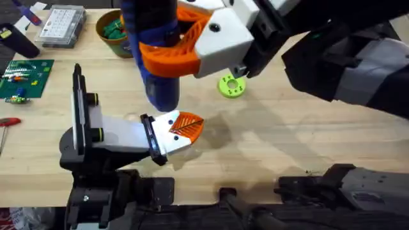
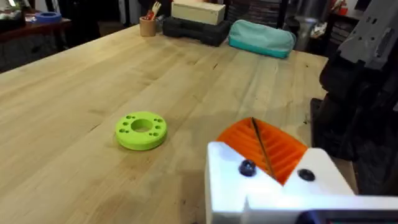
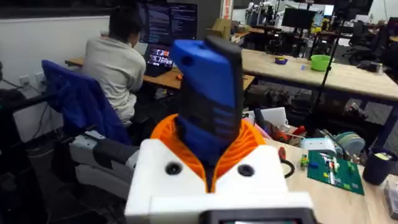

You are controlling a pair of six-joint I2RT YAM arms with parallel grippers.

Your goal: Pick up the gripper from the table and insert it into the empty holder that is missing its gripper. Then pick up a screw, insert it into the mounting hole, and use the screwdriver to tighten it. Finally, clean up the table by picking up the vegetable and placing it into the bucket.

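The right pincer [image 1: 176, 48] hangs high over the middle of the desk [image 1: 287, 147], its orange pads closed around the blue screwdriver [image 1: 156, 70], which stands upright with its lower end pointing down just above the left pincer's front end. In the right wrist view the screwdriver's blue body [image 3: 208, 106] rises between the orange pads [image 3: 242, 149], gripped on both sides.

The left arm is held over the near left part of the desk — grey-white arm, black base, black upright post with yellow-green rings. At its black end bracket sits the left pincer, its orange ribbed finger pointing right and its white block against the bracket.

The left pincer [image 2: 264, 152] shows in its own wrist view with the two orange ribbed pads pressed flat together, nothing between them.

A lime-green ring with holes [image 1: 231, 85] lies flat on the desk, well right of the screwdriver. The bucket [image 1: 113, 32] stands at the far edge, left of the right pincer, with green things inside — the vegetable itself cannot be made out. Beside it, farther left, is a clear compartment box [image 1: 61, 25], and a green circuit board [image 1: 22, 78] lies at the left edge.
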